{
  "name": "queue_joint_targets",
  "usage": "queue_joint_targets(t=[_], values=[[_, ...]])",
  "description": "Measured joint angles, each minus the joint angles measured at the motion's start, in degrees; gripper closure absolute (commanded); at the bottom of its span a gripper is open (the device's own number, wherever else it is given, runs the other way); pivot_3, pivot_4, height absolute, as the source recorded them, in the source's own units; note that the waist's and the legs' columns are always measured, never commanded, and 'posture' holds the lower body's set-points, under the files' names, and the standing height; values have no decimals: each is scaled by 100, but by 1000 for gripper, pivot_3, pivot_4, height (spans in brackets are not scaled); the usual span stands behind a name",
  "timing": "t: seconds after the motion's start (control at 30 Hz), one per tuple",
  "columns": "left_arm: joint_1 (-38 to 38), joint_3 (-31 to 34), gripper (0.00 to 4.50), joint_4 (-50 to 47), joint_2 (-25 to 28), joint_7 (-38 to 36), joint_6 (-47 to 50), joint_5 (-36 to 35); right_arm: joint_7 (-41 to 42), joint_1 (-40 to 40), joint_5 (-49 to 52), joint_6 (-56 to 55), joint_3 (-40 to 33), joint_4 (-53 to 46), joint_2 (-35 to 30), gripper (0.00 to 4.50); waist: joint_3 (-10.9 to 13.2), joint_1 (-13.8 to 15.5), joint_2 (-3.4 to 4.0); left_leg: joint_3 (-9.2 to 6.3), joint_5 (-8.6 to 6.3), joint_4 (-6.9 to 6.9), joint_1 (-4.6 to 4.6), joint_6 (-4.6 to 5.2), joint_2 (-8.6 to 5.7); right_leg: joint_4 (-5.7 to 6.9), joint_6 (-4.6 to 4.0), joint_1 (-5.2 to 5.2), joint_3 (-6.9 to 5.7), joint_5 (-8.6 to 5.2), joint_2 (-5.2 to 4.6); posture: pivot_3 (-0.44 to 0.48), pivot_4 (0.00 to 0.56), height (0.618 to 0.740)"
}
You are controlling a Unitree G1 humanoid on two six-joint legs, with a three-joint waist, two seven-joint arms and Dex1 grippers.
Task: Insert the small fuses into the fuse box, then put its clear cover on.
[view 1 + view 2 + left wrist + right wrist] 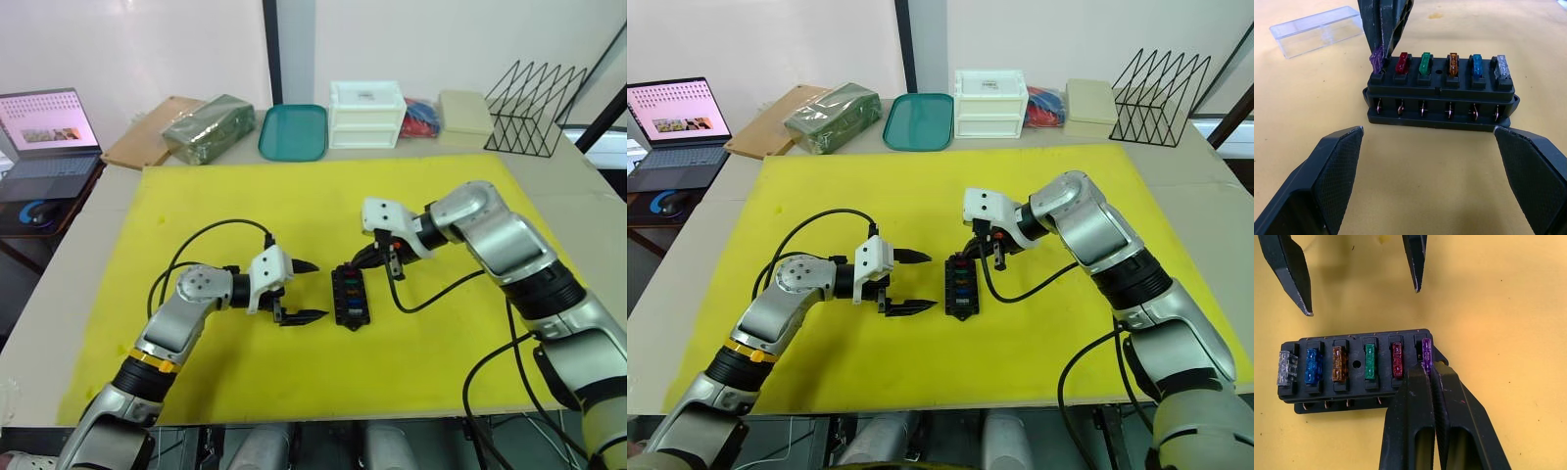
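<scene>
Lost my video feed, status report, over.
Right gripper shut on purple fuse, seating it in fuse box. Left gripper open beside it. Clear cover off, nothing blocking.

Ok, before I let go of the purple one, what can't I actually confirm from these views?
- Purple fuse: the right gripper covers its lower part in the right wrist view, so full seating is unclear.
- Fuse box: the left wrist view shows one row filled; there is no far row behind it.
- Clear cover: seen at the left wrist view's top left; too faint to find in the head views.
- Left gripper: open, off the box.
</scene>
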Motion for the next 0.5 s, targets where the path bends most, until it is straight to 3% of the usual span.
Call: queue_joint_targets(t=[0.5], values=[[-24,0,22,5,0,-7,-2,2,143,-60,27,35,1,-11,-1,4500,0,-2,0,0,0,0,0,0,0,0,0,0,0,0,0,0,150,740]])
